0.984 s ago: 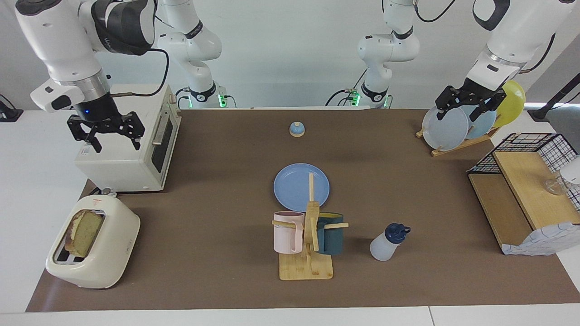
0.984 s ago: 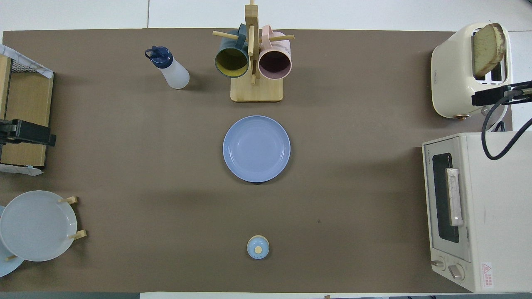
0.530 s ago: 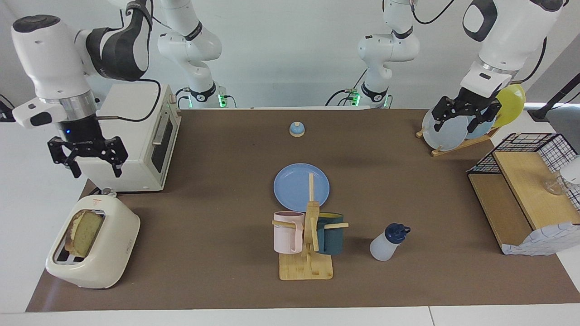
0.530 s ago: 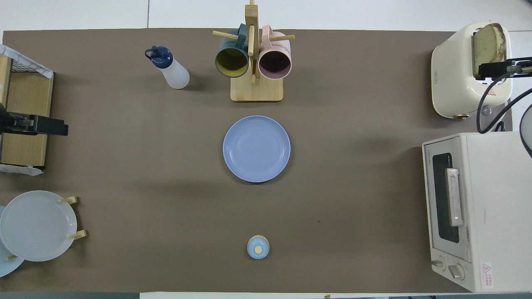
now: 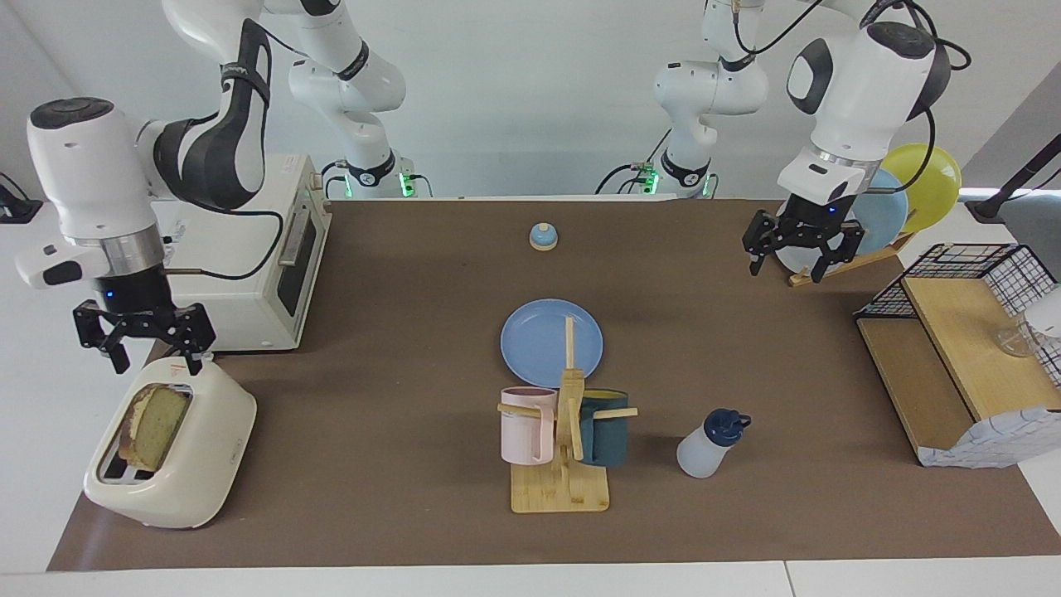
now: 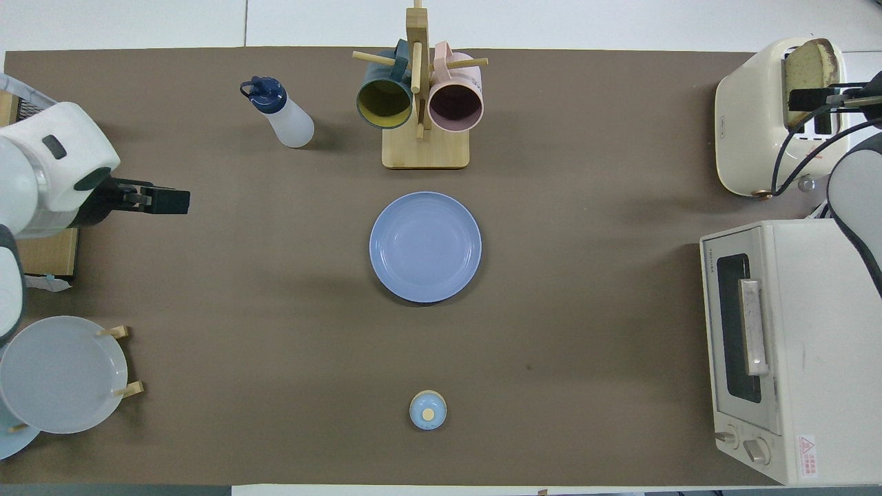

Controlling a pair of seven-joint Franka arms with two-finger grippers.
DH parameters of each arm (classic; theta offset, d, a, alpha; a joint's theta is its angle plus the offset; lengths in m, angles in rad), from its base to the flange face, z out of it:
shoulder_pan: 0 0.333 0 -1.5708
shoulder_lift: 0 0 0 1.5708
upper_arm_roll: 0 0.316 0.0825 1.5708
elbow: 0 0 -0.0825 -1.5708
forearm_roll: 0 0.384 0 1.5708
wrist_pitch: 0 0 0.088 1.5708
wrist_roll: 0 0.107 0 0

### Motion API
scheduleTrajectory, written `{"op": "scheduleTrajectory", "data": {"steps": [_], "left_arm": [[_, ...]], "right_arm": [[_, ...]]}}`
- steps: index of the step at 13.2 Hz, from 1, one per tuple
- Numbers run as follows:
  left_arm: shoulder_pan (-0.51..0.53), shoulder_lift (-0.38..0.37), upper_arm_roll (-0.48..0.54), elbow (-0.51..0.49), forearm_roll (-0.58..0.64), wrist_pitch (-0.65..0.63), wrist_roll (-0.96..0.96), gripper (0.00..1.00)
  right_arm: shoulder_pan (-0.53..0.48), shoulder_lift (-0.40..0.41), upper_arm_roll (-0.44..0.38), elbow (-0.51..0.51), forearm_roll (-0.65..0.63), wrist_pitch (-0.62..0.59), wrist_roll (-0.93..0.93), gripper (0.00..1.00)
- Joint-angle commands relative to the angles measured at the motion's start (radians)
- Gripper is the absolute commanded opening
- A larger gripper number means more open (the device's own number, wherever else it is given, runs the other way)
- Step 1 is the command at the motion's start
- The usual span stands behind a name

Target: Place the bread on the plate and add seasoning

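The bread [image 5: 153, 424] [image 6: 806, 72] stands upright in a slot of the cream toaster [image 5: 170, 452] at the right arm's end of the table. My right gripper [image 5: 157, 363] [image 6: 816, 98] hangs open just over the toaster's slots, above the bread. The light blue plate [image 5: 539, 340] [image 6: 425, 246] lies flat mid-table with nothing on it. The seasoning bottle [image 5: 709, 444] [image 6: 282, 114] stands farther from the robots than the plate, beside the mug tree. My left gripper [image 5: 786, 269] [image 6: 165, 201] is open and holds nothing, over the mat beside the plate rack.
A toaster oven [image 5: 249, 274] stands beside the toaster, nearer the robots. A wooden mug tree [image 5: 564, 431] holds a pink and a teal mug. A small bell [image 5: 543, 237] sits near the robots. A rack of upright plates [image 5: 879, 220] and a wire shelf [image 5: 961, 348] stand at the left arm's end.
My right gripper came down from over the toaster's end nearest the robots to just over the bread. My left gripper moved from over the wire shelf out over the mat. Both stayed open.
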State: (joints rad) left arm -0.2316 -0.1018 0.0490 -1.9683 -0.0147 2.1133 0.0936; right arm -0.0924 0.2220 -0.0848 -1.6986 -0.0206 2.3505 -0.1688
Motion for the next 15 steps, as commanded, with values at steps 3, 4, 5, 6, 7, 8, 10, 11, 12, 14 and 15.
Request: {"op": "scheduleTrajectory", "data": {"steps": [3,4,5,6,7,8,10,11,12,14,15], "left_arm": [[-0.061,-0.015,0.014,-0.194,-0.002,0.310,0.003,1.00],[-0.066,0.002,0.014,-0.219,-0.002,0.377,0.003,1.00],[-0.077,0.031,0.014,-0.240,-0.002,0.466,-0.005,1.00],[-0.099,0.069,0.014,-0.262,-0.002,0.564,-0.006,1.00],[-0.103,0.095,0.014,-0.276,-0.002,0.642,-0.020,1.00],[-0.104,0.120,0.014,-0.303,-0.002,0.724,-0.053,1.00],[-0.110,0.186,0.017,-0.339,-0.004,0.897,-0.071,1.00],[-0.112,0.218,0.017,-0.343,-0.004,0.963,-0.093,1.00],[-0.112,0.238,0.017,-0.342,-0.004,0.997,-0.097,1.00],[-0.141,0.299,0.020,-0.342,-0.008,1.100,-0.100,1.00],[-0.143,0.332,0.019,-0.342,-0.010,1.161,-0.101,1.00]], "right_arm": [[-0.030,0.069,0.007,0.011,0.016,0.111,-0.003,1.00],[-0.027,0.075,0.007,0.017,0.007,0.131,-0.002,1.00],[-0.018,0.079,0.007,0.036,0.002,0.133,-0.002,1.00],[-0.017,0.086,0.007,0.043,0.001,0.135,-0.005,1.00],[-0.032,0.106,0.008,0.046,0.001,0.135,-0.017,1.00],[-0.042,0.117,0.008,0.051,0.004,0.142,-0.049,1.00],[-0.044,0.134,0.008,0.081,0.002,0.142,-0.073,0.76],[-0.044,0.137,0.008,0.095,0.002,0.121,-0.087,0.63],[-0.044,0.137,0.008,0.105,-0.001,0.106,-0.101,0.36],[-0.035,0.152,0.008,0.152,-0.031,0.055,-0.139,0.00],[-0.032,0.164,0.014,0.187,-0.070,0.017,-0.140,0.00]]}}
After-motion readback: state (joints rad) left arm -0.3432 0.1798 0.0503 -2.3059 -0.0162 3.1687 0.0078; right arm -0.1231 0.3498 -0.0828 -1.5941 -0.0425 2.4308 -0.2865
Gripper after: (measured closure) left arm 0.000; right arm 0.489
